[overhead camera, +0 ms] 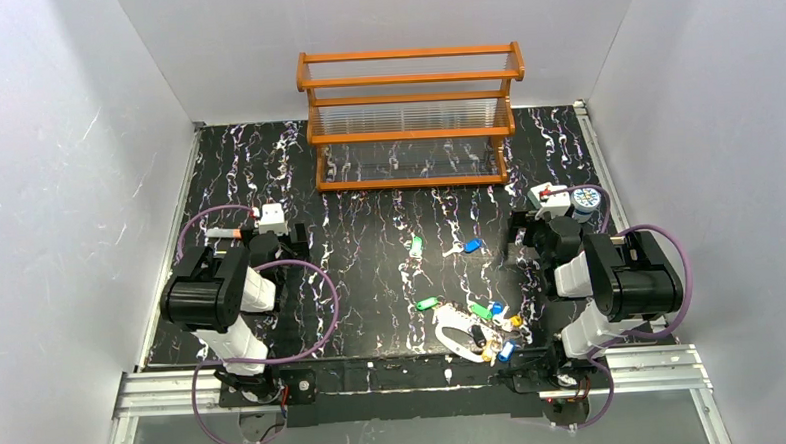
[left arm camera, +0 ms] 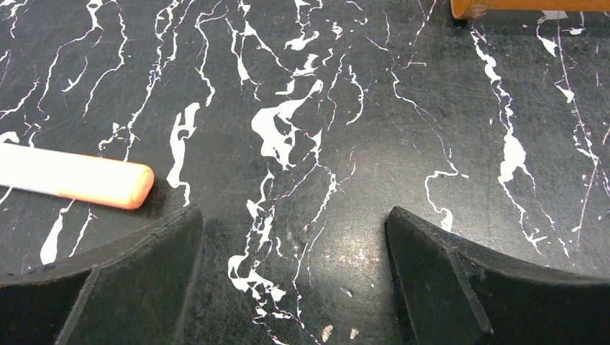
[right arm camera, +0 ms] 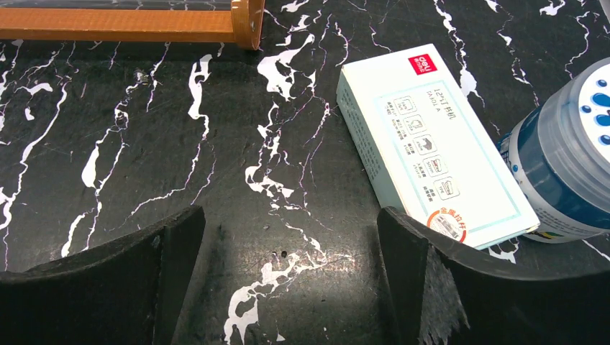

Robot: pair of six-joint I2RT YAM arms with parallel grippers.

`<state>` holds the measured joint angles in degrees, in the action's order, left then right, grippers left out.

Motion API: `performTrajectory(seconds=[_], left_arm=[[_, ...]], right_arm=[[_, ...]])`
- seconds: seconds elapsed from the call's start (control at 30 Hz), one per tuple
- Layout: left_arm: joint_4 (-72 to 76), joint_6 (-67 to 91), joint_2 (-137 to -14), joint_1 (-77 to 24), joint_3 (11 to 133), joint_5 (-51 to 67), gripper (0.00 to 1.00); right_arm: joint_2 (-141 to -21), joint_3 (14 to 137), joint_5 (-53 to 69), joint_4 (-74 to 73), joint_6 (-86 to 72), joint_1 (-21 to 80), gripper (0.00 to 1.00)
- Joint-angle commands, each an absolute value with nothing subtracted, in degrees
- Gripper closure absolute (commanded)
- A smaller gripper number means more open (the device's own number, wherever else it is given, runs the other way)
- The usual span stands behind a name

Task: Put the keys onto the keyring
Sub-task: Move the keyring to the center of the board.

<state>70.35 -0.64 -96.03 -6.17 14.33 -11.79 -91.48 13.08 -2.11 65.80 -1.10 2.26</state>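
at the near edge of the black marbled table (overhead camera: 372, 283), most of the keys (overhead camera: 485, 316) lie heaped against the whitish keyring (overhead camera: 452, 335), with a few strays nearer the middle. none appears threaded, so the work looks unstarted. both arms sit tucked at the sides, seemingly parked. the left gripper (left arm camera: 295, 219) and right gripper (right arm camera: 291, 219) are spread wide, holding nothing, well apart from the pile.

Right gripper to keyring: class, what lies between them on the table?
Top view: from the right gripper, bare table, then loose keys bunched beside the keyring.
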Motion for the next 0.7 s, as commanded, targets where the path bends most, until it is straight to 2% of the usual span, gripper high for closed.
performTrajectory(seconds=[0.0, 0.37, 0.5, 0.6, 0.67], left_arm=[[70.65, -0.79, -95.87, -5.91, 15.12, -11.87, 0.02], [70.21, -0.41, -94.87, -5.89, 15.64, -14.86, 0.02], [49.39, 2.58, -79.77, -5.98, 21.67, -14.55, 0.02], [28.45, 10.21, -70.6, -5.95, 31.81, -16.6, 0.02], [19.75, 12.95, -67.47, -5.9, 36.77, -16.23, 0.02]], right_arm=[[-91.24, 14.41, -1.68, 69.08, -0.88, 1.93, 0.01], [-91.54, 15.35, 1.31, 67.7, -1.91, 0.61, 0.01], [-90.69, 15.87, 1.24, 66.72, -1.98, 0.62, 0.01], [-83.2, 23.0, 4.21, 46.63, -2.77, 0.59, 0.01], [-79.92, 30.32, 1.16, 32.48, -11.42, 0.61, 0.01]])
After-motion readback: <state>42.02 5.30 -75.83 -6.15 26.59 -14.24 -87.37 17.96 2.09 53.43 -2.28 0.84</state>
